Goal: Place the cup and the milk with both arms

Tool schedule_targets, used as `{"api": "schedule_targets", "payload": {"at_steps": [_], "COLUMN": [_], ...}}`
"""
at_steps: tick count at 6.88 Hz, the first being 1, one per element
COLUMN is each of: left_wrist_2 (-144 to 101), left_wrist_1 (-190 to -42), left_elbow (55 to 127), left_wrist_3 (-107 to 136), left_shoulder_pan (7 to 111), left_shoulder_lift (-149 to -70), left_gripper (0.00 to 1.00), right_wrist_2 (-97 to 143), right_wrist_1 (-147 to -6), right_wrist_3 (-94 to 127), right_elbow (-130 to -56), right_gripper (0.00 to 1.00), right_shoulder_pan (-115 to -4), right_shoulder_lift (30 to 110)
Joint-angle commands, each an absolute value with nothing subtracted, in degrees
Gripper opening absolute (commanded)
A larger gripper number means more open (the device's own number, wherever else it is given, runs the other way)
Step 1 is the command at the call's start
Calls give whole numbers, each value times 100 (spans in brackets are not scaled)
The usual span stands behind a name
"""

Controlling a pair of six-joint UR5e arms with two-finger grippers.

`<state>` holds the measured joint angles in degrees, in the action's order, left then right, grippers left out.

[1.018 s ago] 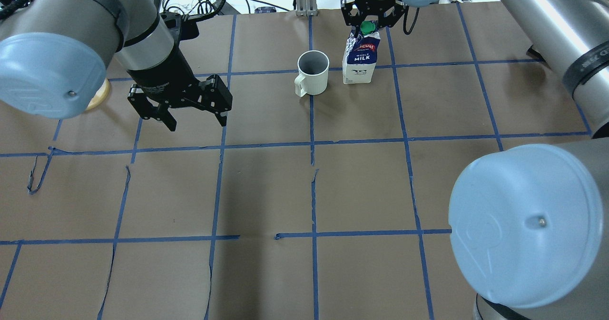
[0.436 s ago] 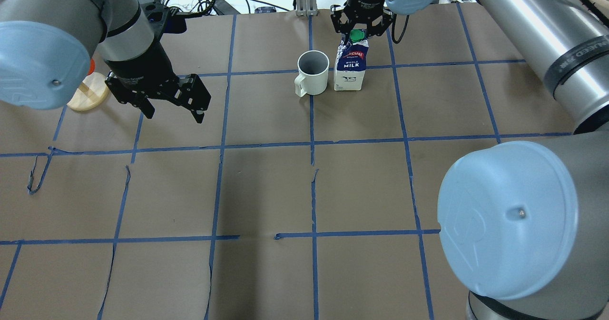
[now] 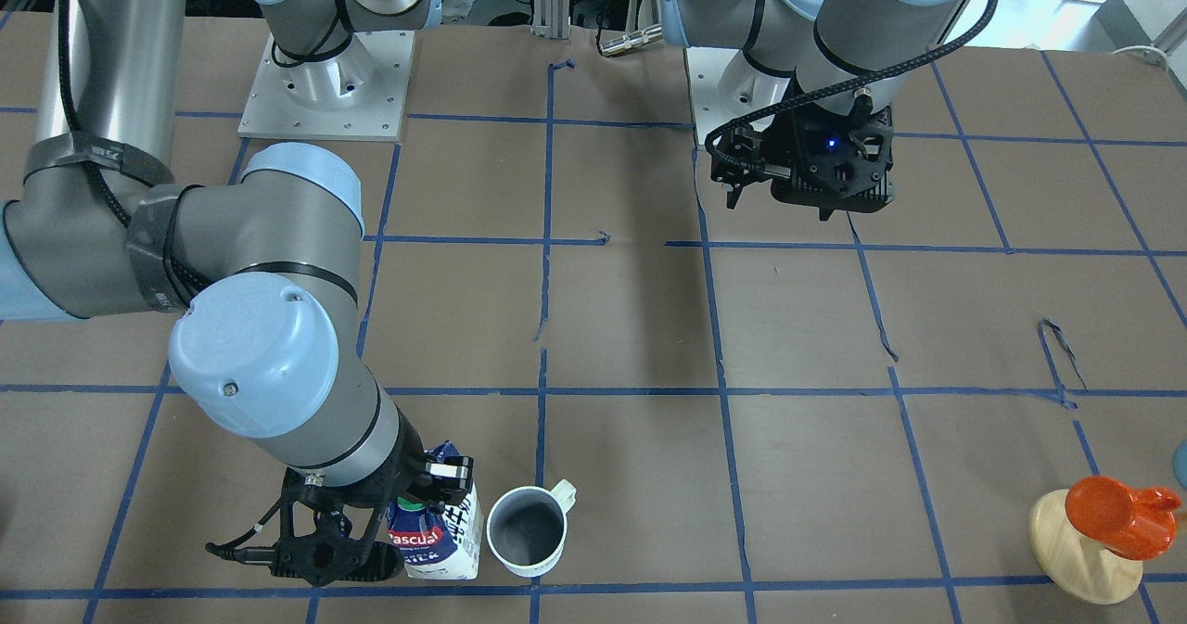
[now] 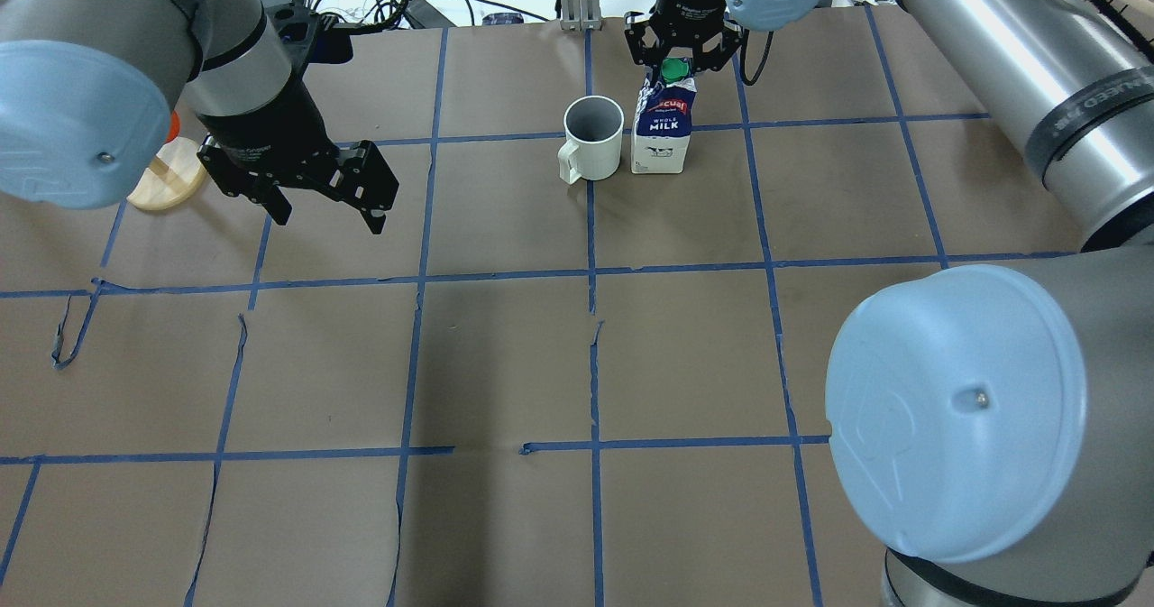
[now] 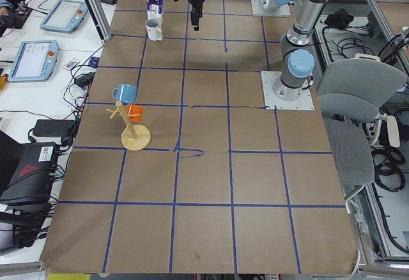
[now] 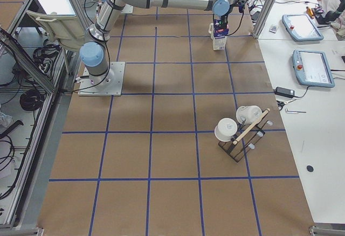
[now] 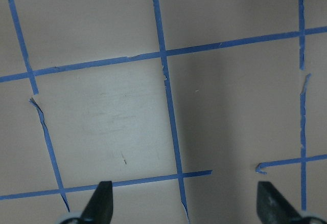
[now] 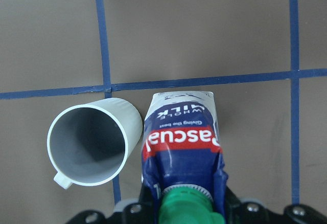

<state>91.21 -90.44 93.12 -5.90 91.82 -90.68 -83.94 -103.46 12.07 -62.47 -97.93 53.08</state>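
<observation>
The white cup point(image 4: 593, 138) stands upright on the brown table at the far centre, handle toward the robot; it also shows in the front view point(image 3: 527, 531) and the right wrist view point(image 8: 94, 139). The blue and white milk carton point(image 4: 663, 129) stands right beside it, nearly touching point(image 3: 436, 536) point(image 8: 181, 137). My right gripper point(image 4: 678, 48) is over the carton and shut on its gable top by the green cap point(image 8: 185, 208). My left gripper point(image 4: 328, 219) is open and empty above bare table, well to the left of the cup point(image 7: 186, 203).
A round wooden stand point(image 4: 167, 174) with an orange mug point(image 3: 1117, 503) and a blue mug point(image 5: 124, 93) sits at the table's left end. A rack with white mugs point(image 6: 240, 131) sits at the right end. Blue tape lines grid the table.
My right gripper has carried the milk left, up against the cup. My left gripper has moved left and away from the cup, still open.
</observation>
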Motion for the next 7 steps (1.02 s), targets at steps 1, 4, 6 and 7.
{"api": "schedule_targets", "payload": {"at_steps": [1,4,6,7], "left_wrist_2": [9123,9123,9123,9123], "left_wrist_1": [-9044,-9044,-9044,-9044], "left_elbow": [9316,9316,9308,9308], "left_wrist_3": [-589,-589,-589,-589], "left_shoulder_pan": [9176,9176,9167,9167], "left_shoulder_lift": [-9053,-9044,-9044,-9044], "left_gripper": [100,100,100,100], "right_wrist_2": [-8332,-8332,-8332,-8332], "right_wrist_1": [-10397,-10406,-10494,-10416], "right_wrist_3": [1265,1318,1292,1309], "right_elbow": [-6240,-6249,-6258,-6284], "right_gripper": [45,73,100,100], "right_shoulder_pan": [-9843,-9853,-9844,-9844], "right_shoulder_lift": [5274,5273,5343,5535]}}
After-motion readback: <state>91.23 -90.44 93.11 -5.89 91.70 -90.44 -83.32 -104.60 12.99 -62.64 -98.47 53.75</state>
